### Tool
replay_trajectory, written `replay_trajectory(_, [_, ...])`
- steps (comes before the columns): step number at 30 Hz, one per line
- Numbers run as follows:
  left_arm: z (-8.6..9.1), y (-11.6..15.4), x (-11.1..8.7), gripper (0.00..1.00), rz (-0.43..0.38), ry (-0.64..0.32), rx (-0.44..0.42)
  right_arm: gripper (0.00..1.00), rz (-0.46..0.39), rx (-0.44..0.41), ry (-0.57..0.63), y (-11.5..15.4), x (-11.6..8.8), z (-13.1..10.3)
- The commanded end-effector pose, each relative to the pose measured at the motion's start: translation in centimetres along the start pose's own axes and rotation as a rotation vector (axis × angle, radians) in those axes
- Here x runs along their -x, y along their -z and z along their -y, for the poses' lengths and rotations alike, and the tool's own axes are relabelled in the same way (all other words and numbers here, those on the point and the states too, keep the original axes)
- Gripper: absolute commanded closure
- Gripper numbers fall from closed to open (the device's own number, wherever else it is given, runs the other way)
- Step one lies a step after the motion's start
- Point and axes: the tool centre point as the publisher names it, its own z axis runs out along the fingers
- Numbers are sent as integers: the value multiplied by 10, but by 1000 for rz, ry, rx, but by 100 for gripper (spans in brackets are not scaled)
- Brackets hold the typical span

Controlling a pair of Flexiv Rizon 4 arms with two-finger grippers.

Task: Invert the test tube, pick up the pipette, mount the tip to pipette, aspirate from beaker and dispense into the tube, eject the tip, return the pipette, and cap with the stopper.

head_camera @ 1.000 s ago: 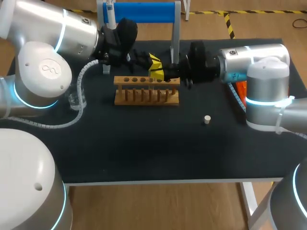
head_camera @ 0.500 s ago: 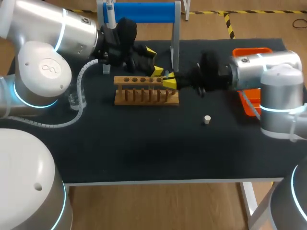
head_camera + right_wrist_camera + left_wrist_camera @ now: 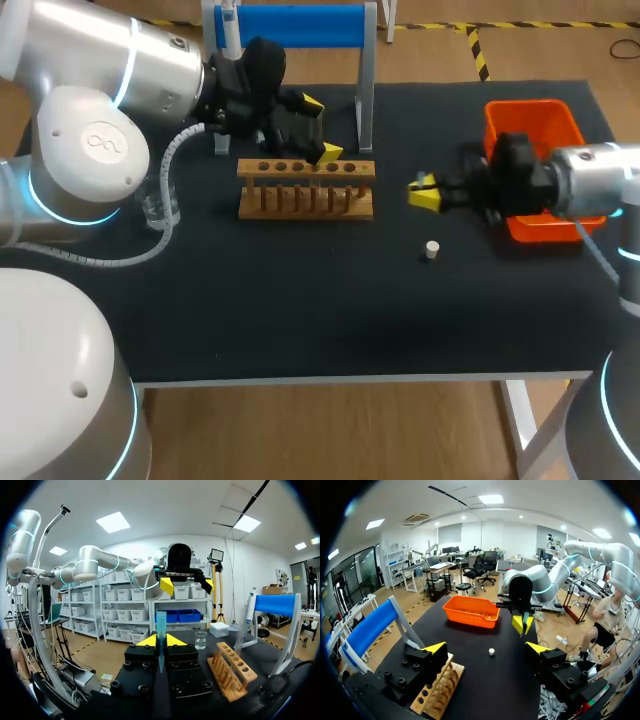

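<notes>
Plainly, my right gripper (image 3: 425,192) was clamped on the test tube (image 3: 161,630), which stood upright between its tips, over the worktop's right half beside the orange basket (image 3: 530,115); my left gripper (image 3: 320,128) hung with fingers spread wide above the wooden rack (image 3: 305,188) near the back edge; the stopper (image 3: 432,249) lay nearer the front, touching neither.

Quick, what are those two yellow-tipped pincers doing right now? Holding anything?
Left pincer: open, holding nothing.
Right pincer: closed on a clear bluish tube.
</notes>
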Motion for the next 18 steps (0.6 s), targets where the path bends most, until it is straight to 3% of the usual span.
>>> replay_trajectory(1, [1, 0, 0, 0, -2, 1, 5, 100, 31, 7, -1, 45, -15, 4])
replay_trajectory(9, [1, 0, 0, 0, -2, 1, 5, 100, 69, 5, -18, 73, -14, 16])
replay_trajectory(18, [1, 0, 0, 0, -2, 1, 5, 100, 59, -4, -32, 85, -16, 26])
